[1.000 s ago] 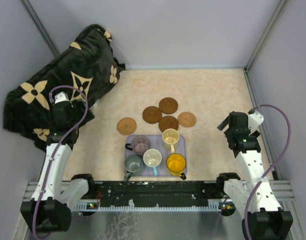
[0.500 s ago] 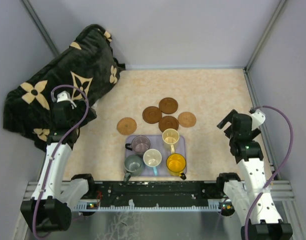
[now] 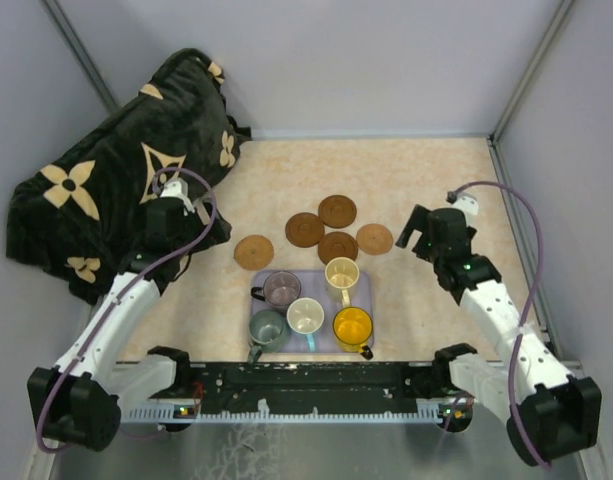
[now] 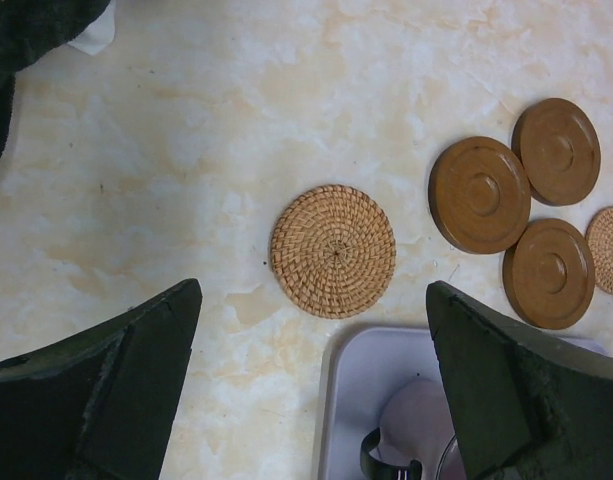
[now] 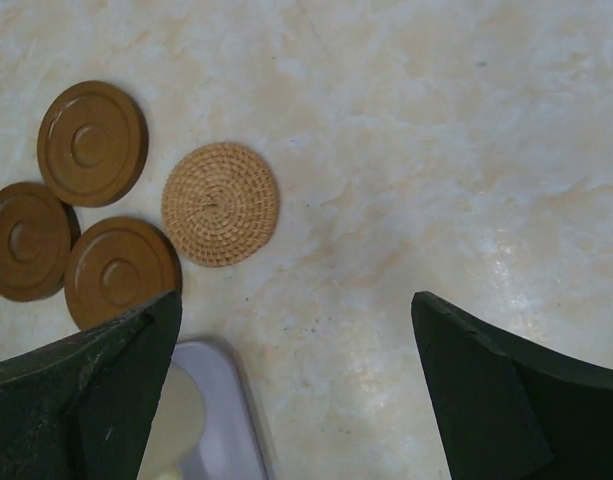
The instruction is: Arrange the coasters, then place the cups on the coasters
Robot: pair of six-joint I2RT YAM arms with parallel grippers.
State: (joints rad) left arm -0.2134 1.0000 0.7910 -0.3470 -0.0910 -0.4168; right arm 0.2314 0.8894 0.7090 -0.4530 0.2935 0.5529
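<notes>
Five coasters lie in a cluster mid-table: three dark brown discs [image 3: 305, 229] [image 3: 337, 211] [image 3: 338, 247], a woven tan one [image 3: 254, 251] at the left and another [image 3: 374, 239] at the right. Several cups stand on a lavender tray [image 3: 369, 295]: smoky purple [image 3: 282, 288], cream [image 3: 341, 274], white with a blue handle [image 3: 306, 316], grey-green [image 3: 267, 328], yellow-orange [image 3: 353, 327]. My left gripper [image 4: 313, 292] hovers open just short of the left woven coaster [image 4: 333, 250]. My right gripper [image 5: 294, 297] is open over bare table, beside the right woven coaster [image 5: 220, 203].
A dark blanket with tan flower shapes [image 3: 106, 180] is heaped at the back left, close behind the left arm. Grey walls enclose the table at the back and both sides. The tray's corner [image 4: 351, 400] sits under the left jaws, its rim [image 5: 241, 420] beside the right gripper's left finger.
Both arms have swung inward towards the coaster cluster, the left from beside the blanket, the right from near the right wall. Both grippers stayed open. Coasters and cups have not moved.
</notes>
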